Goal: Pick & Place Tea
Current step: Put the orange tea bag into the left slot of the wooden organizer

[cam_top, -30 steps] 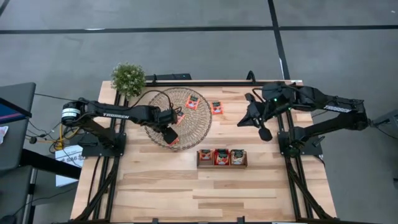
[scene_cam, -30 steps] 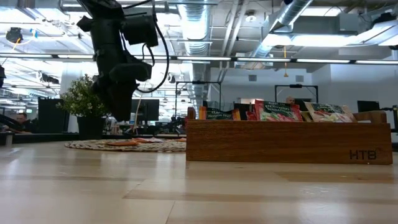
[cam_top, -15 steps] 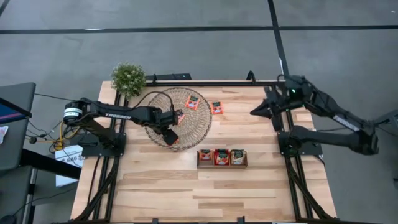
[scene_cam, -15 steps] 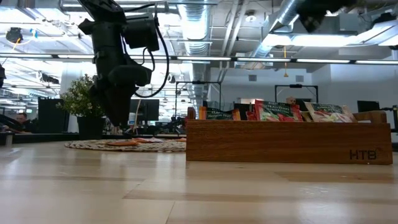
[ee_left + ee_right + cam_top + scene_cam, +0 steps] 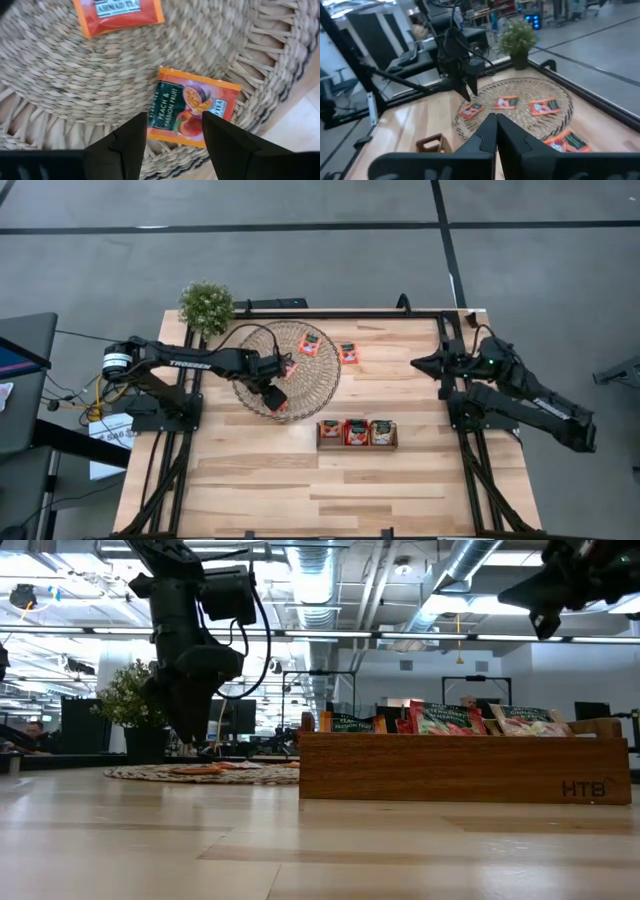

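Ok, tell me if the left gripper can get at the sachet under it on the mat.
Probably yes: the left gripper hangs open right over the sachet, which lies flat on the mat with nothing on it.

We see a table (image 5: 300, 470) of pale wooden planks with a smooth, faintly shiny finish that catches the room's light in the low view. The round mat (image 5: 65, 85) is rough, coarse woven straw, with open loops at its rim. The tea sachets (image 5: 192, 112) on it look like smooth printed paper or foil with a slight sheen. The tray (image 5: 460, 768) is brown wood, smooth and satin. The left gripper's fingers (image 5: 125, 145) look like matt black plastic.
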Motion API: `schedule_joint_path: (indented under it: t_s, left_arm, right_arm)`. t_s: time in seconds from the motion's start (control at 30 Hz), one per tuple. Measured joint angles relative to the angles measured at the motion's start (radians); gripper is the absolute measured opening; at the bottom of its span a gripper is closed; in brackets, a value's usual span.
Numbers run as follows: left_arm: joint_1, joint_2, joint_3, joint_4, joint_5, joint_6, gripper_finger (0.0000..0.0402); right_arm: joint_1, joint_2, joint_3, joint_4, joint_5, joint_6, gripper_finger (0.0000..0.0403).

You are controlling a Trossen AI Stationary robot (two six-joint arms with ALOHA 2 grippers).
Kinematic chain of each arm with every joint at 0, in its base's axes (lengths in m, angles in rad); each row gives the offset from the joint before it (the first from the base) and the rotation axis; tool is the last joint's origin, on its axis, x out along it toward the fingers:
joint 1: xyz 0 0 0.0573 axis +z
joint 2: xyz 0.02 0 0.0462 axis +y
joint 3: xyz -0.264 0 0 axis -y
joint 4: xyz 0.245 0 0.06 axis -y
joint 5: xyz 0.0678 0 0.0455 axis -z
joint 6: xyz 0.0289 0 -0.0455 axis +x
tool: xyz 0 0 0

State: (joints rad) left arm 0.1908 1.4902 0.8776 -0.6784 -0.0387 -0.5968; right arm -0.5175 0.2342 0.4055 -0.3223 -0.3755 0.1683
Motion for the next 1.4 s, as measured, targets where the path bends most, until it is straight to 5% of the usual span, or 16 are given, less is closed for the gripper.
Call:
schedule_joint_path:
  t_s: [0.3, 0.77, 1.2, 1.4]
  left_arm:
    - [0.065, 0.0, 0.0, 0.0, 0.019, 0.04, 0.0182]
    - [0.071, 0.149, 0.006, 0.031, 0.034, 0.074, 0.0182]
    - [0.071, 0.159, 0.009, 0.062, 0.103, 0.096, 0.018]
    - [0.071, 0.159, 0.008, 0.06, 0.107, 0.134, 0.0149]
  right_arm:
    - [0.0, -0.12, -0.067, -0.005, 0.038, 0.043, 0.0]
    - [0.0, -0.118, -0.072, 0.002, 0.038, 0.05, 0.0]
    - [0.0, -0.118, -0.071, 0.018, 0.038, 0.07, 0.0]
    - [0.0, -0.118, -0.071, 0.018, 0.038, 0.071, 0.0]
